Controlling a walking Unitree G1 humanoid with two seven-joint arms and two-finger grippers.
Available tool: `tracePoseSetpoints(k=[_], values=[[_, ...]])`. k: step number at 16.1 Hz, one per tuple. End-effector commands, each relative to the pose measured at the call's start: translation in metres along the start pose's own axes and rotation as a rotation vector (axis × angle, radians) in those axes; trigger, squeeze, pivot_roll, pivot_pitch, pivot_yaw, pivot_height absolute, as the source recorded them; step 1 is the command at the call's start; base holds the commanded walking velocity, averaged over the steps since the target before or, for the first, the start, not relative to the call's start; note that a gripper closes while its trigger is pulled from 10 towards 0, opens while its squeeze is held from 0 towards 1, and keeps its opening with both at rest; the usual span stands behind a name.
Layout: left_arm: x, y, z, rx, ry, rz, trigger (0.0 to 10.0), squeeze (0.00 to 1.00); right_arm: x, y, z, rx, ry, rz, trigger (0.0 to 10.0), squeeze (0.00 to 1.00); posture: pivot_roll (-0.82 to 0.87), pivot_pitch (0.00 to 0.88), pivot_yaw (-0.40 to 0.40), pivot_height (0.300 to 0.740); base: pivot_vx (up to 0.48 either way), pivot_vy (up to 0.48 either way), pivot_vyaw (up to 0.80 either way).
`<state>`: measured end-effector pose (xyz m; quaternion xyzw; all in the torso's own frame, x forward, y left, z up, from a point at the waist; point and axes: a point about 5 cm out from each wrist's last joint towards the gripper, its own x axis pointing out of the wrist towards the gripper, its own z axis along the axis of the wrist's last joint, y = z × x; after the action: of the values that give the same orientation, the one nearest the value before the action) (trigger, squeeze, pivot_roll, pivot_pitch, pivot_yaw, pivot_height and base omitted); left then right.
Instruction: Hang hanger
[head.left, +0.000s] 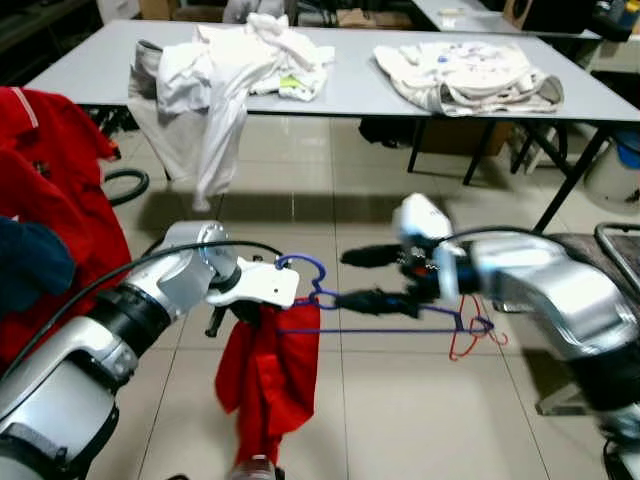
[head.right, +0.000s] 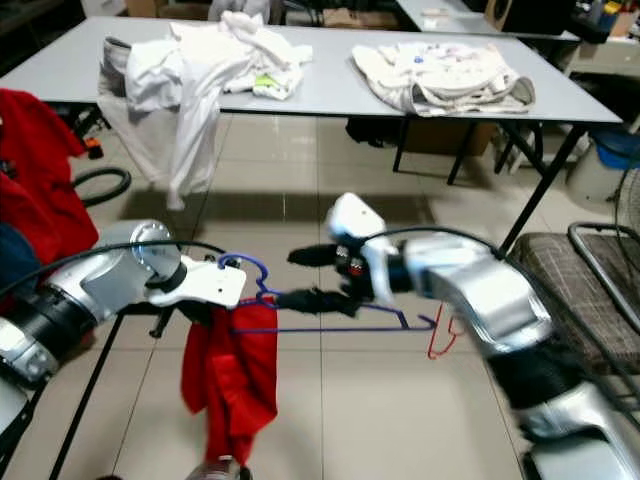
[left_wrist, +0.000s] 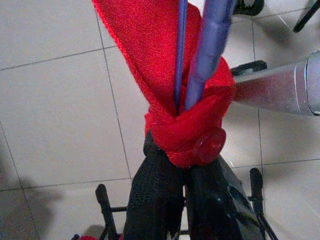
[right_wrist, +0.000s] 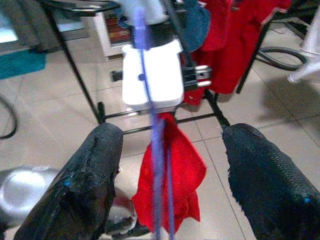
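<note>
A blue wire hanger (head.left: 385, 318) hangs level in mid-air between my two arms, its hook (head.left: 302, 266) beside my left wrist. A red garment (head.left: 268, 375) droops from its left end. My left gripper (left_wrist: 182, 157) is shut on the bunched red cloth (left_wrist: 170, 75), with the hanger's blue wires running up through the fold. My right gripper (head.left: 372, 278) is open; its fingers (right_wrist: 95, 175) stand wide on either side of the blue wire (right_wrist: 160, 150), and the lower finger lies close along it. A thin red wire hanger (head.left: 468, 338) lies on the floor beyond the blue one's right end.
A grey table (head.left: 370, 95) stands ahead with white clothes (head.left: 230, 70) draped over its edge and a white garment (head.left: 465, 75). Red garments (head.left: 45, 190) hang on a rack at the left. A chair (head.right: 590, 270) is at the right, and a black hose (head.left: 130, 185) lies on the tiled floor.
</note>
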<state>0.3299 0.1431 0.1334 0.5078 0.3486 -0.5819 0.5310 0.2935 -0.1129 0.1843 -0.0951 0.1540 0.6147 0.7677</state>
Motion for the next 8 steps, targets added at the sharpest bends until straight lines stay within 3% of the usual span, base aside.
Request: tracePoseSetpoints(k=[1, 2, 3, 8], values=[[-0.011, 0.008, 0.005, 0.036, 0.018, 0.033, 0.0, 0.00, 0.002, -0.006, 0.003, -0.006, 0.018, -0.052, 10.0, 0.00, 0.06, 0.000, -0.020, 0.740, 0.000, 0.000, 0.00], [-0.011, 0.008, 0.005, 0.039, 0.021, 0.034, 0.0, 0.00, 0.004, -0.008, 0.002, 0.013, 0.025, -0.070, 3.5, 0.00, 0.06, 0.000, -0.022, 0.740, 0.000, 0.000, 0.00], [-0.011, 0.009, 0.005, 0.043, 0.027, 0.037, 0.0, 0.00, 0.006, -0.011, -0.002, 0.046, 0.035, -0.087, 0.0, 0.00, 0.06, 0.000, -0.022, 0.740, 0.000, 0.000, 0.00], [-0.009, 0.009, 0.007, 0.054, 0.042, 0.029, 0.0, 0.00, 0.013, 0.002, -0.010, 0.035, 0.097, 0.039, 0.0, 0.00, 0.05, 0.000, -0.027, 0.740, 0.000, 0.000, 0.00]])
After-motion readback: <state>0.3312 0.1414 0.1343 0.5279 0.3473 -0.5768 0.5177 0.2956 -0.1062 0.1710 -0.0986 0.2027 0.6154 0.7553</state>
